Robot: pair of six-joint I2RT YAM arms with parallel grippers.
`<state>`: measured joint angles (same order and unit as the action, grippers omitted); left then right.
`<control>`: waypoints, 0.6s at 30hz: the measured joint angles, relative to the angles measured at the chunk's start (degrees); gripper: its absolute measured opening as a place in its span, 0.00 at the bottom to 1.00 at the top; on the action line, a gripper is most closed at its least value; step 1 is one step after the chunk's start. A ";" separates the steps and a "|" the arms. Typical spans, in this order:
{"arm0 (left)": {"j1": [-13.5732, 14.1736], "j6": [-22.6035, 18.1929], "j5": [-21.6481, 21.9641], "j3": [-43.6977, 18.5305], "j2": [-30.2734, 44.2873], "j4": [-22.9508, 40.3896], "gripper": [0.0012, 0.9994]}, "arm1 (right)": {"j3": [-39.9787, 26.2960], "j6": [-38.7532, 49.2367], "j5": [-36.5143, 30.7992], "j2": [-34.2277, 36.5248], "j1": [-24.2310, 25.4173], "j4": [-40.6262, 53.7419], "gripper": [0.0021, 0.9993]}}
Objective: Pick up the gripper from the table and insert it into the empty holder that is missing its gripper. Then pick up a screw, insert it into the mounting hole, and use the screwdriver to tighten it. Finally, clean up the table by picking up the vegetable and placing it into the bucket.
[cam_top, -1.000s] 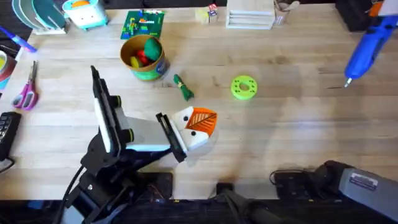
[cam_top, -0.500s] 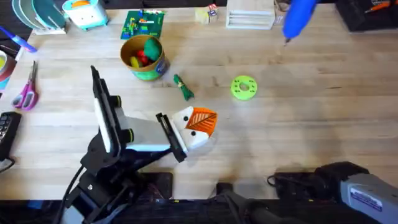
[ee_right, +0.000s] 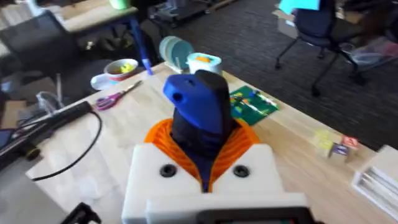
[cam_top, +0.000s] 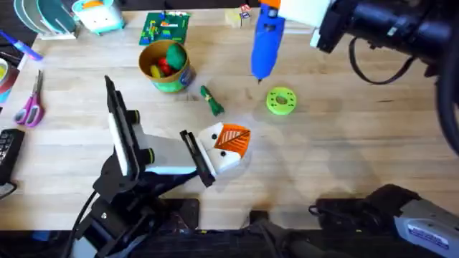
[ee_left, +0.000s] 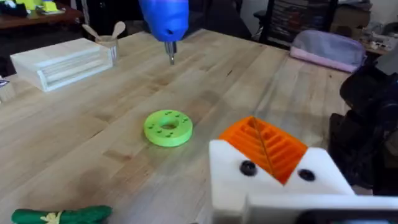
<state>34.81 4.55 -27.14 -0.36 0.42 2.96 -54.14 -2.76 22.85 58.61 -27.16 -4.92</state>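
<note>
While the right arm reached in over the far side of the table [cam_top: 344,158], its end effector [ee_right: 205,165] was clamped on the screwdriver [cam_top: 266,39] — the orange pads pressed against the blue body from both sides, as the right wrist view showed. The tool hung tilted with its thin bit pointing down, the tip just off the far-left rim of the green disc [cam_top: 281,100] in the overhead view and above the wood. In the left wrist view the bit hovered beyond the disc, clear of the table.

The left end effector [cam_top: 228,145] rested low near the middle of the table, its white mounts and orange tips pressed together with nothing between them; the orange ribbed gripper [ee_left: 266,145] sat seated on its white holder [ee_left: 273,180], two dark screw heads showing on the mount's face. The screwdriver stood well apart from this end effector, on the far side of the disc.

The vegetable [cam_top: 211,101] lay flat on the table between the bucket [cam_top: 166,66] and the left end effector, near both but touching neither — and the bucket stood upright with toy food inside
</note>
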 joint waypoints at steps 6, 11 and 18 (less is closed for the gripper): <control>0.00 -0.02 0.00 0.00 0.01 0.00 0.01 | 0.20 -0.72 8.14 -0.33 -4.12 -5.71 0.02; 0.00 0.01 0.00 0.00 -0.02 0.00 0.01 | 1.19 -1.12 11.58 -0.70 -8.44 -8.06 0.02; 0.00 0.00 0.00 0.00 0.00 0.00 0.01 | 7.99 -5.87 12.59 -0.88 -11.83 -22.73 0.02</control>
<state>34.81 4.56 -27.14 -0.36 0.42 2.96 -46.15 -8.63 35.44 57.73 -38.98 -27.65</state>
